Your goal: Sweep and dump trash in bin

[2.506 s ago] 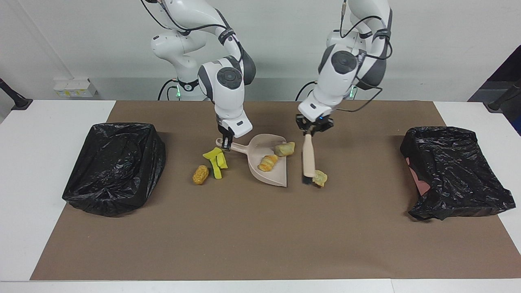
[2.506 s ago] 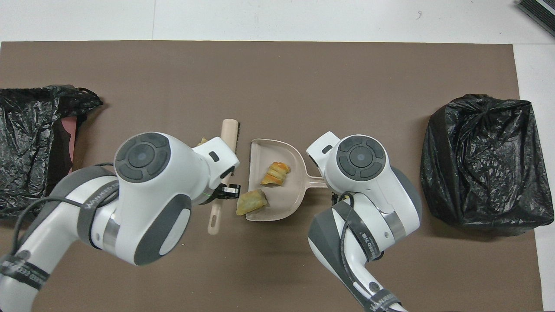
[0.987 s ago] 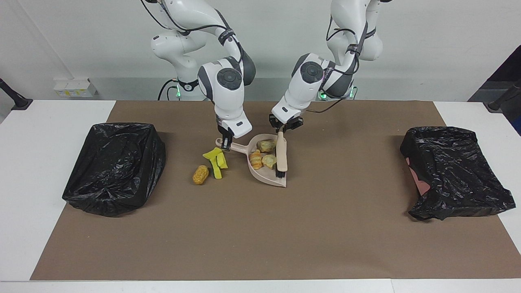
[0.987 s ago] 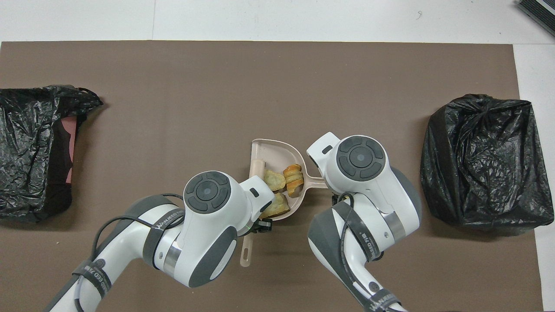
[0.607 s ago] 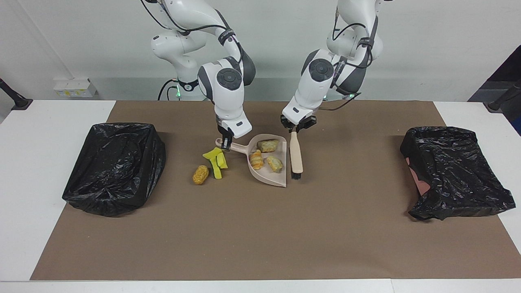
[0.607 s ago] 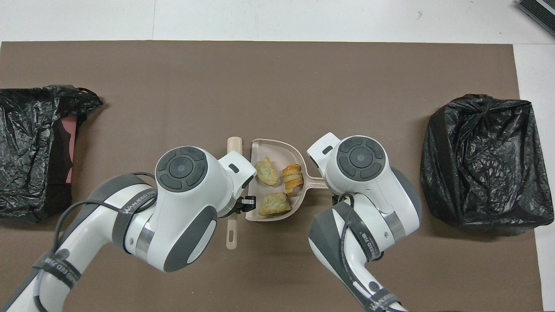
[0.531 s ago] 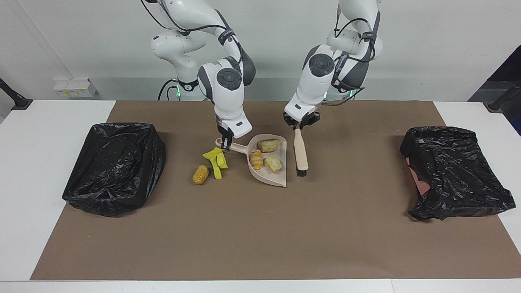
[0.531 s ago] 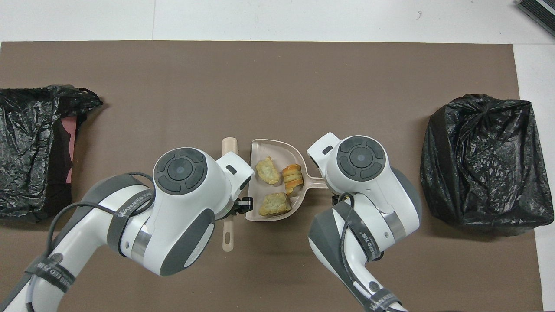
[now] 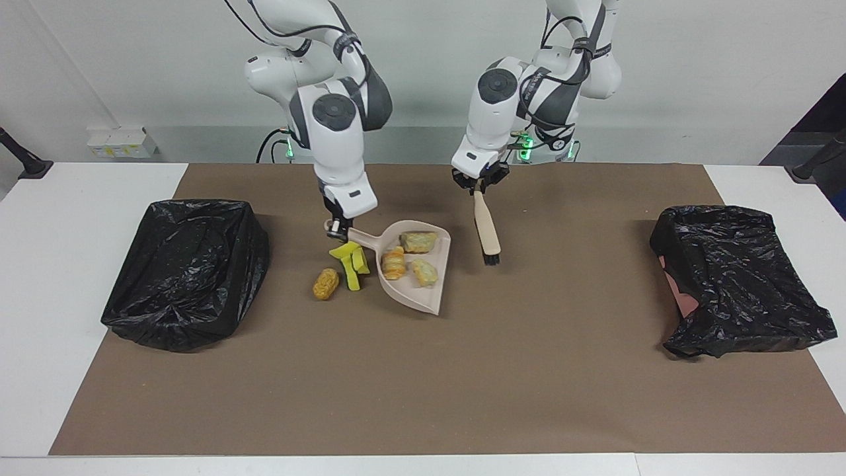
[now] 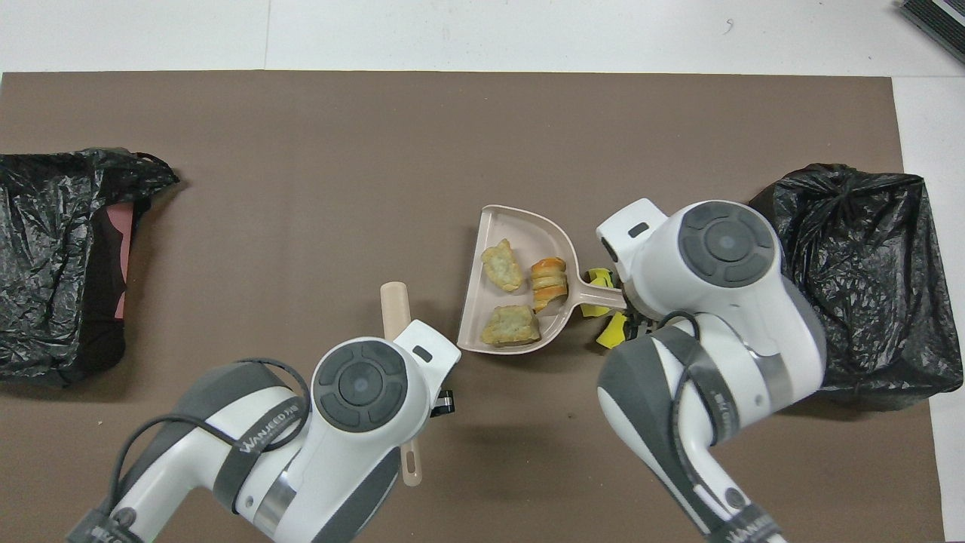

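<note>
Trash point(image 9: 411, 256) sat in the dustpan point(image 9: 433, 291) held up by the right pincer point(image 9: 338, 227), more bits point(image 9: 348, 261) lay just below it, and the left pincer point(image 9: 477, 187) gripped the brush point(image 9: 487, 233); next, I think, came carrying the dustpan toward the bin on the right.

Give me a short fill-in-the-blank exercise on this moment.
1. The dustpan carries ___ trash pieces.
2. The right gripper is shut on the dustpan's ___.
3. The left gripper holds the ___ by its handle.
4. The yellow foam pieces and orange-brown nugget lie on the ___, beside the dustpan.

Missing words: three; handle; brush; mat
</note>
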